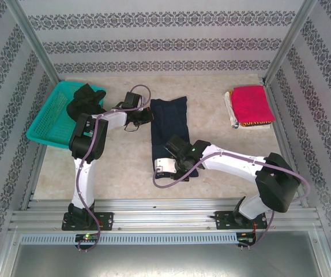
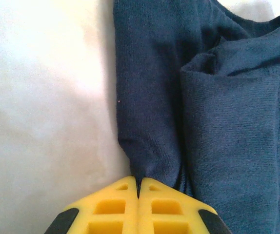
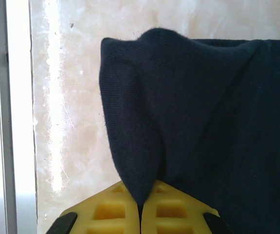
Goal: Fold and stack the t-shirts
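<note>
At the near end of the navy t-shirt [image 1: 169, 124], the right gripper [image 1: 164, 167] is seen clamped on the cloth. In the right wrist view the yellow fingers [image 3: 164, 209] are pressed together, and a peak of dark fabric [image 3: 203, 122] is drawn down into them, so that near corner is pinched, not merely touched. The corner is probably held like this so that the near edge can be carried over the rest of the garment.

The navy t-shirt itself is laid on the table [image 1: 223, 156] as a long narrow strip running away from the arm bases, with its sides apparently already turned in. A doubled layer is shown in the left wrist view, on the right of the fabric [image 2: 218, 122].

At the far left corner of the navy t-shirt, the left gripper [image 1: 145, 115] is likewise closed on cloth: a fold of the edge is caught between its shut yellow fingers [image 2: 120, 207]. With one end taken by each gripper, the strip is judged to be ready for a lengthwise fold, and the cloth is kept from sliding.

To the left of the navy t-shirt, a teal basket [image 1: 45, 118] is set, with a black heap [image 1: 86, 95] at its edge, possibly the black t-shirt. Well to the right of the navy t-shirt's far end, a folded pinkish-red t-shirt [image 1: 252, 103] is placed on a small stack, presumably where this one is to be added.
</note>
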{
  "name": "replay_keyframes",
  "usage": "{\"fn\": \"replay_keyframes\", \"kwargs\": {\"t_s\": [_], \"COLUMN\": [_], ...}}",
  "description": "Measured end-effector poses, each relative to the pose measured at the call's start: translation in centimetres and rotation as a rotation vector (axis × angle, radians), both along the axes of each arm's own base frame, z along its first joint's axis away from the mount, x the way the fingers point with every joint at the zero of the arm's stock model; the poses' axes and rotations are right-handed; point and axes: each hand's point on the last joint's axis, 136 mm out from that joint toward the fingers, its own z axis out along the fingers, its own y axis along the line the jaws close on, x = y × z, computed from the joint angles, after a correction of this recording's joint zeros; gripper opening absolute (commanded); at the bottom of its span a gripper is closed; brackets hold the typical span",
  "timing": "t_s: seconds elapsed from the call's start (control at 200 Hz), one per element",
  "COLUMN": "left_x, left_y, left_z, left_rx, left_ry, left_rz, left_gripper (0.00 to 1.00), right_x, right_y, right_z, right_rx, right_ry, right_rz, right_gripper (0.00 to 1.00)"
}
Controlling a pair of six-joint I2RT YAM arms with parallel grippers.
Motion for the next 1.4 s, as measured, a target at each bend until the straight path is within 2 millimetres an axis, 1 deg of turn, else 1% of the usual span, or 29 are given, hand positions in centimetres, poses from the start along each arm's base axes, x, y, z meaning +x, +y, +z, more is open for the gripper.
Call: {"fn": "replay_keyframes", "kwargs": {"t_s": [0.095, 0.17, 0.24, 0.3, 0.41, 0.485, 0.57, 0.659, 0.739, 0.839, 1.059, 1.199, 1.304, 1.404], "left_x": [0.0, 0.0, 0.0, 0.0, 0.0, -0.1, -0.2, -0.3, -0.5, -1.5, -4.1, -5.6, -6.8, -7.5], "left_y": [0.0, 0.0, 0.0, -0.1, 0.0, 0.0, -0.1, -0.1, 0.0, 0.0, -0.2, -0.4, -0.7, -0.9], "left_z": [0.0, 0.0, -0.1, -0.1, -0.1, -0.1, -0.1, -0.2, -0.2, -0.2, -0.2, -0.3, -0.3, -0.4], "left_rx": [0.0, -0.001, -0.005, -0.014, -0.034, -0.049, -0.065, -0.086, -0.101, -0.114, -0.125, -0.125, -0.127, -0.13], "left_ry": [0.0, 0.0, 0.003, 0.007, 0.013, 0.016, 0.014, 0.003, -0.012, -0.014, 0.015, 0.027, 0.034, 0.033], "left_rz": [0.0, -0.001, -0.003, -0.008, -0.016, -0.026, -0.037, -0.047, -0.054, -0.064, -0.086, -0.098, -0.105, -0.103], "left_gripper": [0.0, 0.0, 0.0, 0.0, 0.0, 0.0, 0.0, 0.0, 0.0, 0.0, 0.0, 0.0, 0.0, 0.0], "right_x": [0.8, 2.1, 3.7, 5.1, 7.8, 9.3, 10.3, 10.4, 9.8, 8.0, 1.9, -1.3, -2.3, -1.8], "right_y": [0.4, 0.8, 1.2, 1.4, 1.4, 1.3, 1.3, 1.4, 1.5, 1.5, 0.7, 0.6, 0.4, 0.1], "right_z": [1.5, 2.9, 3.9, 4.4, 4.5, 4.8, 5.5, 6.5, 6.6, 6.5, 6.0, 5.6, 5.4, 5.5], "right_rx": [0.011, 0.028, 0.036, 0.034, 0.007, -0.005, -0.001, 0.009, 0.008, -0.006, -0.032, -0.033, -0.037, -0.044], "right_ry": [-0.017, -0.041, -0.065, -0.08, -0.104, -0.115, -0.13, -0.133, -0.119, -0.086, 0.014, 0.063, 0.074, 0.055], "right_rz": [0.007, 0.006, 0.003, -0.003, -0.013, -0.015, -0.013, -0.005, 0.013, 0.044, 0.102, 0.125, 0.129, 0.115], "right_gripper": [0.0, 0.0, 0.0, 0.0, 0.0, 0.0, 0.0, 0.0, 0.0, 0.0, 0.0, 0.0, 0.0, 0.0]}}
